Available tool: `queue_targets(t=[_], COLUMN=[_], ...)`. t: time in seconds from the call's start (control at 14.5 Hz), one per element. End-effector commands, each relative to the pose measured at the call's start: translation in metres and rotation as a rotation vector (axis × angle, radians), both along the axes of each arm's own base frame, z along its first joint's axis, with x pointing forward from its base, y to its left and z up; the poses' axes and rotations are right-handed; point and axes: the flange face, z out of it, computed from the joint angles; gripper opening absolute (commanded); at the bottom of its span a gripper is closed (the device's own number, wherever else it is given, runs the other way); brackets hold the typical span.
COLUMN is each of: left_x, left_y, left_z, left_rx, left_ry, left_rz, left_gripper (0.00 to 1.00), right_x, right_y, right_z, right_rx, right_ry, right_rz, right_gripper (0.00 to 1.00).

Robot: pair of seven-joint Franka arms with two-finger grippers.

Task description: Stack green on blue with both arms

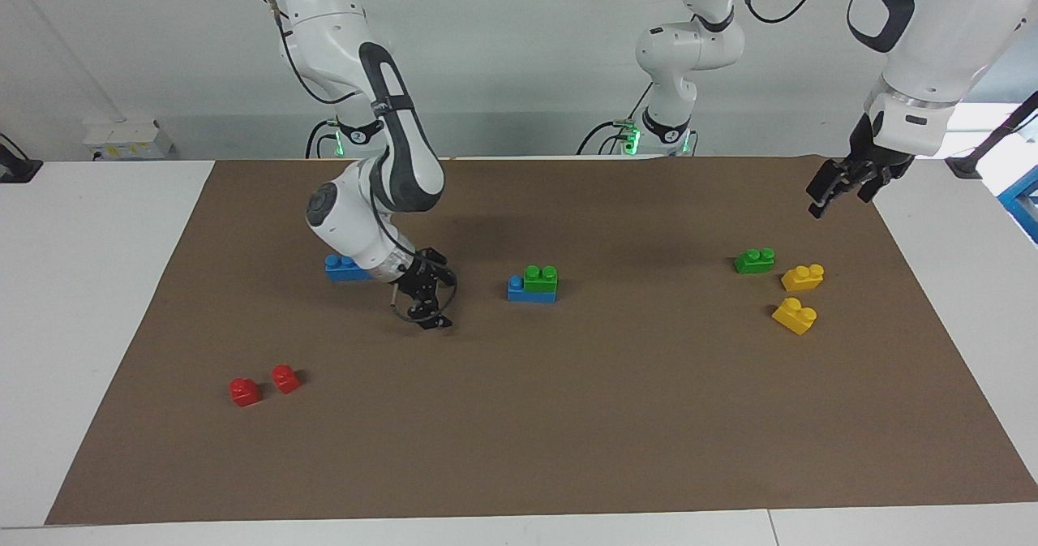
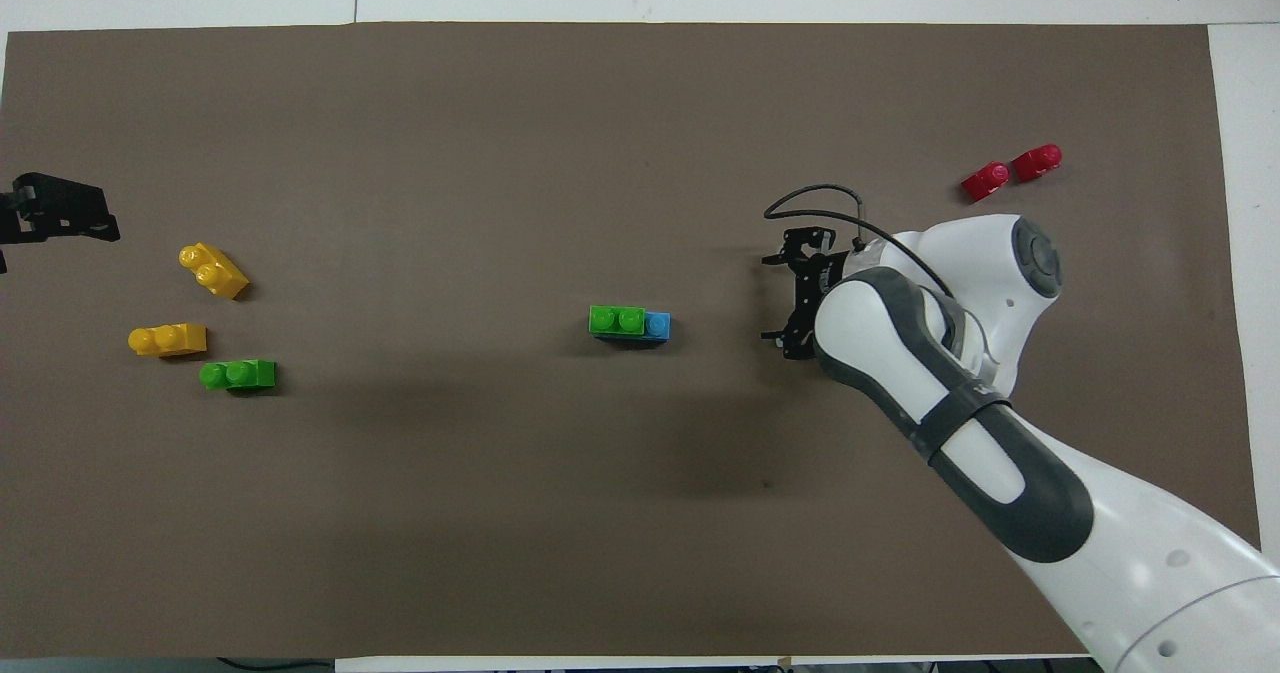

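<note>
Glossy plastic green brick (image 1: 541, 277) on glossy blue brick (image 1: 516, 290); matt brown paper mat (image 1: 568, 416).
</note>
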Motion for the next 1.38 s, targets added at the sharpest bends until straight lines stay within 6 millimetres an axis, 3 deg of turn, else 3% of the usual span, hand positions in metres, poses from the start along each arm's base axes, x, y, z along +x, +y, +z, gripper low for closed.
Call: queue_targets(t=[0.0, 0.28, 0.41, 0.62, 0.83, 1.11, 1.31], left_x=[-0.008, -0.023, -0.024, -0.026, -0.028, -0.026, -0.028], left_y=[0.002, -0.001, -0.001, -0.001, -0.002, -0.004, -0.005], left_z=[0.013, 0.027, 0.029, 0.032, 0.032, 0.034, 0.035], left_rx=[-0.015, -0.014, -0.014, -0.013, -0.012, -0.009, -0.012], left_ry=[0.034, 0.024, 0.024, 0.017, 0.013, -0.008, 0.017], left_rz=[-0.034, -0.029, -0.027, -0.024, -0.029, -0.033, -0.036], left_gripper=[1.0, 1.0, 1.0, 1.0, 1.0, 1.0, 1.0], right_x=[0.013, 0.014, 0.005, -0.008, -0.018, -0.046, -0.074], right_y=[-0.048, -0.089, -0.113, -0.157, -0.184, -0.185, -0.173], right_z=[0.072, 0.171, 0.21, 0.242, 0.276, 0.315, 0.348], right_rx=[-0.095, -0.347, -0.436, -0.511, -0.505, -0.486, -0.489], right_ry=[-0.082, -0.249, -0.302, -0.36, -0.362, -0.352, -0.361], right_rz=[0.173, 0.633, 0.895, 1.185, 1.317, 1.357, 1.373], right_gripper=[0.99, 0.99, 0.99, 1.0, 1.0, 1.0, 1.0])
